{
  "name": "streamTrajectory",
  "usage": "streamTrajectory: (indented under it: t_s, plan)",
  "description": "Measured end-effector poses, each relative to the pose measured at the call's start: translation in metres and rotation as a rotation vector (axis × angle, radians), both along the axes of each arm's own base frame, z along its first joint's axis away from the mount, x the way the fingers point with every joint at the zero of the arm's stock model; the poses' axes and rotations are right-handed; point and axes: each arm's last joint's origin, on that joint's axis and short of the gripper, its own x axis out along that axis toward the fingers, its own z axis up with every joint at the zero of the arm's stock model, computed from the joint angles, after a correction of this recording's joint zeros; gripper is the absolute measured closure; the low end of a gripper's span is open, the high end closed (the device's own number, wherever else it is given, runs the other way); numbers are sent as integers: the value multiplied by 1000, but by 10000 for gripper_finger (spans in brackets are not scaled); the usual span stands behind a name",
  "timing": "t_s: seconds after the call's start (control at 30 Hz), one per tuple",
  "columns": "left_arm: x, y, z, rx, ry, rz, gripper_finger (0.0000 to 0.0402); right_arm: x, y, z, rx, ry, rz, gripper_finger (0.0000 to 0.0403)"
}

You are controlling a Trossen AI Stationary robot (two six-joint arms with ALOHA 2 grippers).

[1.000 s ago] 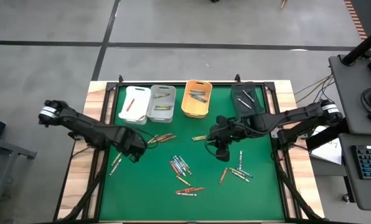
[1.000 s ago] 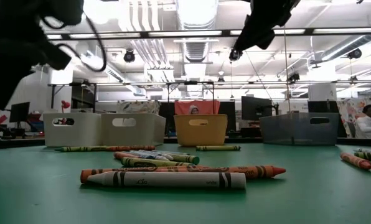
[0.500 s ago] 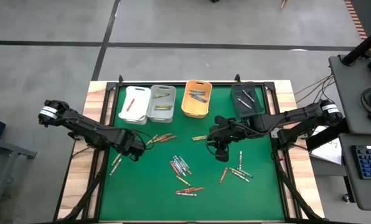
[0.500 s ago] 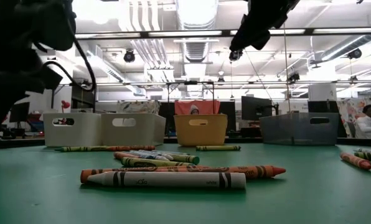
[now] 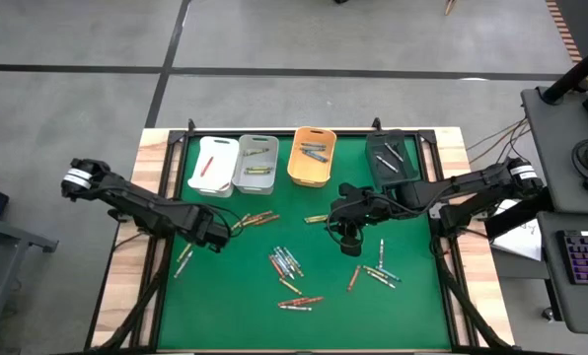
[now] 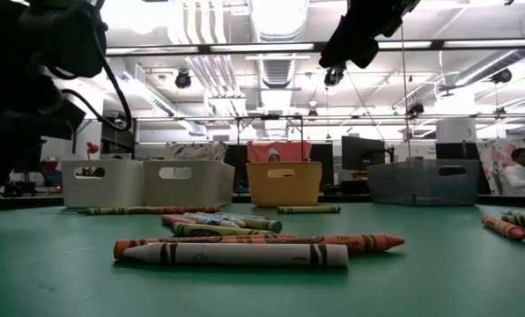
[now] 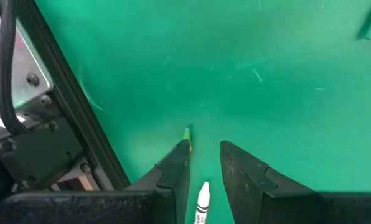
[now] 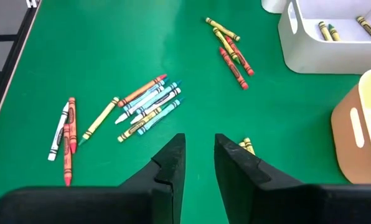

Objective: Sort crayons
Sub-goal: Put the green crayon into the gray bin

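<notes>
- High view: crayons (image 5: 286,262) scattered mid-mat, more at 4 o'clock and 9 o'clock; four bins (image 5: 256,164) along 12 o'clock. Left gripper (image 5: 213,240) over the 9 o'clock side, right gripper (image 5: 348,232) right of centre.
- Low view: white crayon (image 6: 235,254) nearest; both arms hang above the mat.
- Left wrist view: fingers (image 7: 175,168) slightly apart, empty; white and green crayons lie between them. Drop straight, centre one crayon only.
- Right wrist view: fingers (image 8: 170,163) slightly apart, holding nothing; yellow crayon (image 8: 247,146) just beside. Align jaws across its length before closing.
</notes>
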Motion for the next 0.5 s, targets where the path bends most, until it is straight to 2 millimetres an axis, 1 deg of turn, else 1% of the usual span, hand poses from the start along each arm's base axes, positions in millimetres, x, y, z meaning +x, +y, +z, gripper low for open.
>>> streamTrajectory:
  t_s: [0.13,0.27,0.5]
  plan:
    - [1,-1,-5,-12,29,28,329,0,0,0,0,0,0,332]
    - [4,-5,-12,-93,87,36,329,0,0,0,0,0,0,329]
    - [5,-5,-24,-69,170,21,329,0,0,0,0,0,0,327]
